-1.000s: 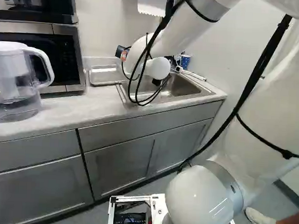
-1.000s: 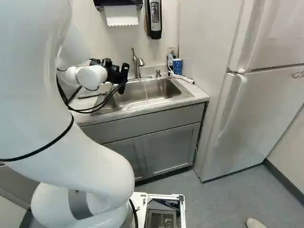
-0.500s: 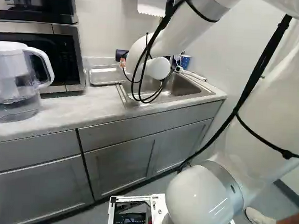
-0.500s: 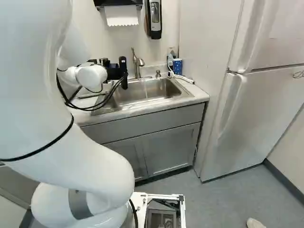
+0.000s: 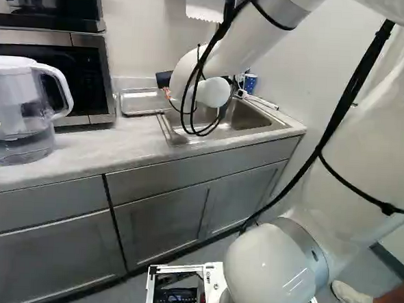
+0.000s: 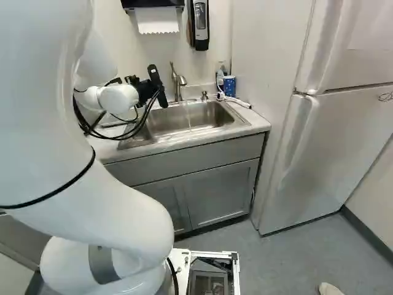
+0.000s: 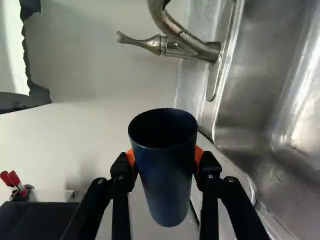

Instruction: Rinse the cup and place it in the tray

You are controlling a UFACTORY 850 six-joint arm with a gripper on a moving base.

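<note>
Cup [image 7: 167, 175] now tilted and slightly higher near the faucet [image 6: 178, 81], pinched in the hand [image 6: 154, 88]

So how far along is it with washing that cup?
Picking up looks done: the gripper is closed on the dark blue cup. In hand now is carrying it, off to one side of the faucet. Whether it has been rinsed, I can't tell from these views. Still left is setting it down in the metal tray beside the sink, since it's in the gripper.
</note>
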